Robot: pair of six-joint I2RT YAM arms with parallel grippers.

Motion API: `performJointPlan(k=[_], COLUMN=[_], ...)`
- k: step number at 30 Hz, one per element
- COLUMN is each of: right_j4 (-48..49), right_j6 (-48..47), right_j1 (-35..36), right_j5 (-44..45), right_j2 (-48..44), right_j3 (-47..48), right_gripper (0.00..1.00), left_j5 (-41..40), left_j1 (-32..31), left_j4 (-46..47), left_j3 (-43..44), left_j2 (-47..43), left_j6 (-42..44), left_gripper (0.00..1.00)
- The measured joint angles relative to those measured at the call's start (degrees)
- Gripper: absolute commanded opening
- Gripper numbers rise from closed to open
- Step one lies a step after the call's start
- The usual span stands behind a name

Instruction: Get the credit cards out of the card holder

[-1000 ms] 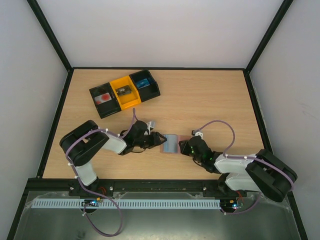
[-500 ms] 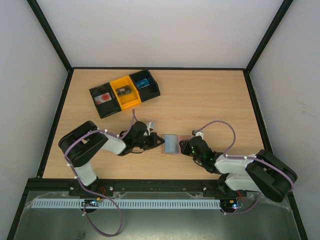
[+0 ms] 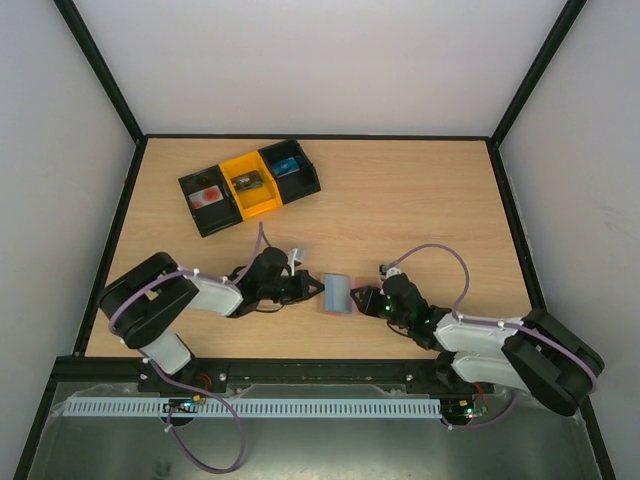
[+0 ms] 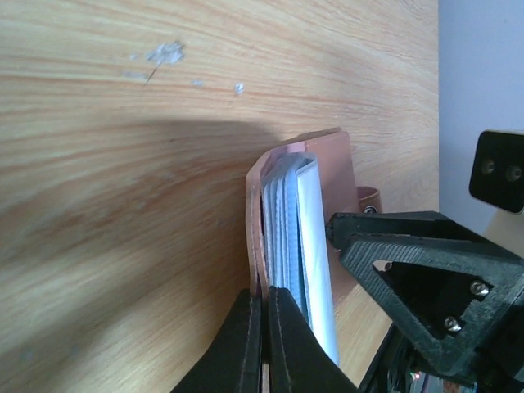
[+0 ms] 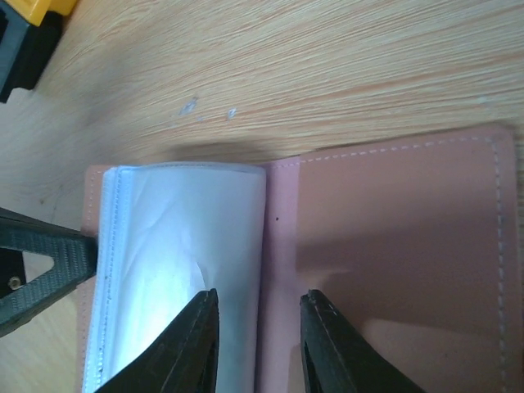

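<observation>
The card holder [image 3: 338, 293] lies opened on the table [image 3: 420, 200] near its front edge, between the two arms and well apart from the row of bins [image 3: 250, 185]; we judge it light and limp, a thin leather-like cover that will fold or slide rather than stay put, so one side needs pinning while the other is worked; the left gripper [image 4: 264, 340] has its fingers together, clamped on the thin edge of one cover flap, which looks a sound anchor; the right gripper [image 5: 258, 344] hangs with its fingers apart over the fold, one tip above the stack of clear sleeves [image 5: 180, 237], the other above the bare pink flap, holding nothing; the sleeves look glossy and slippery, so we would take a card by an exposed edge rather than press on its face; the overhead view shows only the layout, both arms meeting at the wallet; the left wrist view shows the layered sleeves edge-on and the pinch itself; the right wrist view shows the open faces and stitching, yet we cannot tell cards from sleeves in any of them.
</observation>
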Motion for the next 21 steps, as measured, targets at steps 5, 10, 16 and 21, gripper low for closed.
performJointPlan(k=[5,10,16,21], right_j4=[-1.53,-1.68,-1.42,-1.73], right_j6=[-0.11,0.02,0.70,0.83], right_j1=[0.28,1.97,7.54,9.35], right_j5=[-2.29,-3.67,-4.07,-3.37], right_j2=[-1.73,-1.77,0.70,3.69], right_j3=[0.61,2.34,4.98,7.41], right_gripper=[0.32,0.39,0.54,0.59], left_j5=[-0.57,-0.98,-1.62,-2.25], left_j1=[-0.09,-0.11,-0.24,-0.48], left_j4=[-2.21,-4.90,-8.22,-10.27], left_j3=[-2.51,-2.95,-2.99,-2.99], left_j2=[-3.56,-7.06,-10.64,-11.58], left_j6=[0.42,1.36,2.16,2.95], left_gripper=[0.03,0.03,0.03,0.03])
